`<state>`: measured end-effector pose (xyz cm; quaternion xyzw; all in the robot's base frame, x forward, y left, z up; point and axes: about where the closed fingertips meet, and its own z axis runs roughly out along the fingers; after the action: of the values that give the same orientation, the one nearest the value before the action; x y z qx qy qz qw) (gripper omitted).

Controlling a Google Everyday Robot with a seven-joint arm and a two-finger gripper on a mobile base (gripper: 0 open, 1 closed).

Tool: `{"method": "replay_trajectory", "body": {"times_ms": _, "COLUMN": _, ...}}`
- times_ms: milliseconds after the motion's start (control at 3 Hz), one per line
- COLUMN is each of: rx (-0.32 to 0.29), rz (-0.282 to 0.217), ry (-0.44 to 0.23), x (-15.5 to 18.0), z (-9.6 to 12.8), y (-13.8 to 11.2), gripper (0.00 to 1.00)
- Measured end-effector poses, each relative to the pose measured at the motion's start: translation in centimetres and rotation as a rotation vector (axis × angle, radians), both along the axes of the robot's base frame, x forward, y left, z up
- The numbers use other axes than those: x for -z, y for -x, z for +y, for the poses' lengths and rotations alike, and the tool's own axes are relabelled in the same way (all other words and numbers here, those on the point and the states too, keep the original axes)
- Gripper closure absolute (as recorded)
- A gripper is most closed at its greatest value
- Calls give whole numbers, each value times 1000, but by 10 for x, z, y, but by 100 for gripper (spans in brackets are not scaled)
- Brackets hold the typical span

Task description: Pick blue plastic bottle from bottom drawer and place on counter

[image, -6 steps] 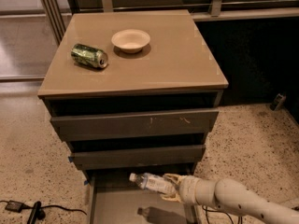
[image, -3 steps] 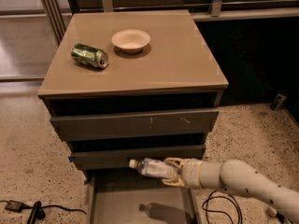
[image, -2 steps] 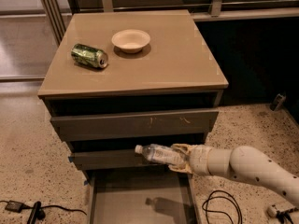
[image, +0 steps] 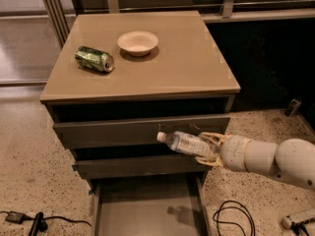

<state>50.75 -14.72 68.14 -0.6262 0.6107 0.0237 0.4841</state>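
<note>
My gripper [image: 209, 149] is shut on the blue plastic bottle [image: 184, 143], a small clear bottle with a white cap and pale label. It holds the bottle lying sideways, cap to the left, in the air in front of the top drawer front. The bottom drawer [image: 147, 210] is pulled open below, its flat grey floor bare but for the bottle's shadow. The counter [image: 172, 68] is the glossy tan top of the cabinet, above the bottle. My white arm [image: 275, 159] reaches in from the right.
A green metal can [image: 94, 59] lies on its side at the counter's left. A cream bowl [image: 138, 42] stands at the counter's back middle. Black cables [image: 234, 218] lie on the speckled floor to the right of the drawer, and more at the bottom left [image: 29, 219].
My gripper has lifted the bottle out of the bottom drawer, up and slightly right, from just above the drawer floor to the height of the top drawer front.
</note>
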Motion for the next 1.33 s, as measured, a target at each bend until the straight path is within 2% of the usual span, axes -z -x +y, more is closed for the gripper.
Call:
{"method": "replay_trajectory", "body": {"times_ms": 333, "rx": -11, "rz": -34, "ry": -34, "x": -44, "z": -10, "y": -8, "gripper": 100}}
{"method": "replay_trajectory", "body": {"times_ms": 667, "rx": -31, "rz": -80, "ry": -21, "x": -105, "z": -8, "y": -19, "gripper": 100}}
{"method": "replay_trajectory", "body": {"times_ms": 1000, "rx": -31, "rz": -80, "ry": -21, "x": -105, "z": -8, "y": -19, "gripper": 100}}
{"method": "replay_trajectory", "body": {"times_ms": 1333, "rx": -41, "rz": -95, "ry": -9, "x": -112, "z": -6, "y": -30, "gripper": 100}}
